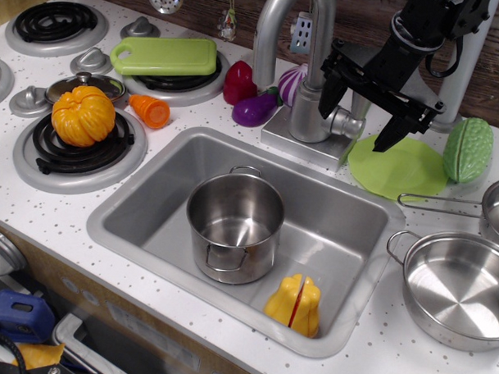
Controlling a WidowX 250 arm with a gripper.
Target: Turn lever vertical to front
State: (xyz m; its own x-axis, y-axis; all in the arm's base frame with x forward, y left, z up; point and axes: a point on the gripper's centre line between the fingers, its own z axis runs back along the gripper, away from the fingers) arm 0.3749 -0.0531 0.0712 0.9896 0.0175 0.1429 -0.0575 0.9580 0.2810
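The lever (347, 123) is a small silver-grey handle on a short round stub, sticking out to the right of the faucet base (305, 115). Its paddle end is partly hidden behind the gripper. My black gripper (357, 125) comes down from the upper right and is open. One finger (330, 98) is to the left of the lever, next to the faucet column. The other finger (391, 136) is to its right, over the green disc. The lever lies between the jaws; I cannot tell whether they touch it.
The tall curved spout (275, 28) rises left of the gripper, and a grey pole (471, 55) stands behind it. A green disc (398, 166) and a green vegetable (468, 149) lie to the right. The sink (125, 224) holds a steel pot (234, 226) and a yellow toy (294, 305). Pans (455, 288) sit at the right.
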